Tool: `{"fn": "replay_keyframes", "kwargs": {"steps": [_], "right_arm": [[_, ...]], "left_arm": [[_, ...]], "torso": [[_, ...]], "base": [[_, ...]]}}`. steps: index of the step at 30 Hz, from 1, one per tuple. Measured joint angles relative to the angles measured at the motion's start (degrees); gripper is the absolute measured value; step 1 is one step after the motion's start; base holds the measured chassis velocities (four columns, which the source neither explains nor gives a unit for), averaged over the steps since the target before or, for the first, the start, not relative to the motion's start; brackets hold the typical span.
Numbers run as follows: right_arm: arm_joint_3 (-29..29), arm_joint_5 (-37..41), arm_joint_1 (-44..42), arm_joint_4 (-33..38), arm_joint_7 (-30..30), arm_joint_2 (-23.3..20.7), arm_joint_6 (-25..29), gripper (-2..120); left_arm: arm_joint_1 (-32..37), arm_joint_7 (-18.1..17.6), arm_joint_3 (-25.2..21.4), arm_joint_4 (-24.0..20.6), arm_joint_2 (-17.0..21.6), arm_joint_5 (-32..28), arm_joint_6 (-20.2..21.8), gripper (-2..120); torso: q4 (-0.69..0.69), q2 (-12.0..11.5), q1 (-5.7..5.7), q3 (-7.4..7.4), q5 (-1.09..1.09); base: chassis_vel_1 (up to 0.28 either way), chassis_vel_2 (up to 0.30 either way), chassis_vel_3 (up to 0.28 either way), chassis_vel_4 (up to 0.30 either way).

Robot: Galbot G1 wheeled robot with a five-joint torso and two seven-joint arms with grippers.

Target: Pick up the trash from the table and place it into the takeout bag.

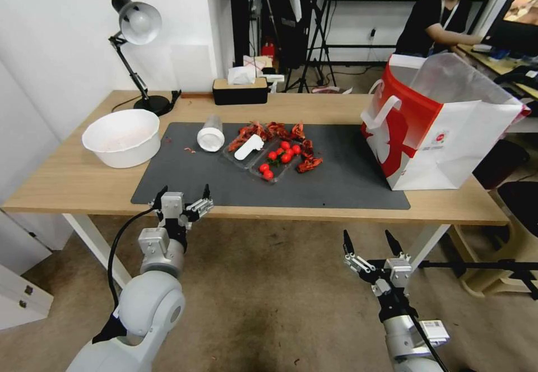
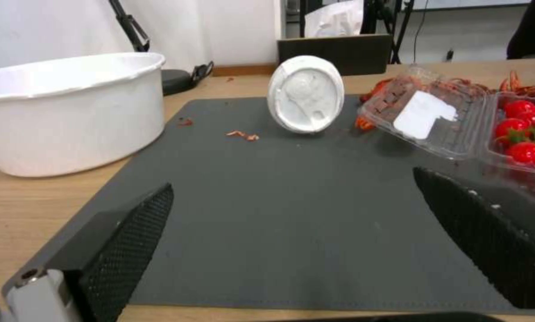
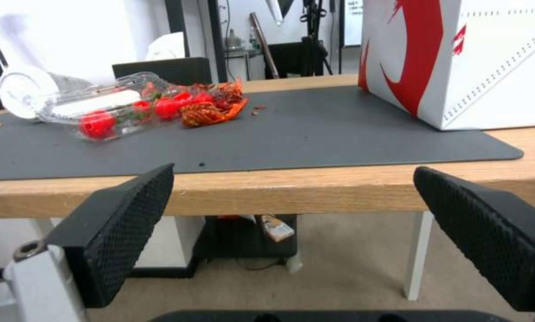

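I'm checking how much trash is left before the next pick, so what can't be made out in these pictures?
- Inside of the takeout bag: head view, hidden by its own walls, so what it holds is unknown.
- Clear cup: lying on its side with the lid facing the camera; in the left wrist view the lid hides its body and contents.
- Red scraps behind the tomato tray: too small to name.
- Bowl contents: too faint in the head view.

A white wall [image 1: 56,36] is seen behind, a black desk lamp [image 1: 137,30] before it; brownish carpet [image 1: 269,293] covers the floor, tripods [image 1: 314,30] beyond.
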Motion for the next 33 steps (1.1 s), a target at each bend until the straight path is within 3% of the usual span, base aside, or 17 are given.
{"fn": "replay_keyframes", "kwargs": {"steps": [7, 20, 25, 27, 33], "right_arm": [[0.1, 0.0, -0.5, 1.5, 0.0, 0.0, 0.2, 100], [0.5, 0.1, -0.6, 1.0, 0.0, 0.1, 0.2, 100], [0.6, 0.1, -0.6, 0.7, 0.0, 0.1, 0.2, 100], [1.2, 0.1, -0.9, 1.0, 0.1, 0.4, 0.3, 100], [1.5, 0.2, -1.4, 1.0, 0.1, 0.8, 0.5, 100]], "left_arm": [[-2.5, 0.4, 0.8, 2.3, -0.4, -0.7, -1.1, 100], [-13.4, -0.7, 4.2, 7.9, 1.1, -5.4, -0.6, 100], [-18.9, -0.5, 6.4, 11.5, 1.9, -7.9, -0.8, 100], [-25.8, -0.4, 8.6, 15.3, 1.8, -10.0, -0.2, 100], [-33.2, 0.1, 10.1, 21.9, 0.4, -13.0, 1.1, 100]], "torso": [[0.01, 0.0, 0.01, 0.00, -0.01], [0.00, 0.0, 0.01, 0.00, 0.00], [0.00, 0.0, 0.01, 0.00, 0.00], [0.00, 0.0, 0.01, 0.01, 0.00], [0.00, 0.0, 0.01, 0.01, 0.00]], "base": [[0.000, 0.000, 0.000, 0.000], [0.000, 0.000, 0.000, 0.000], [0.000, 0.000, 0.000, 0.000], [0.000, 0.000, 0.000, 0.000], [0.000, 0.000, 0.000, 0.000]]}}
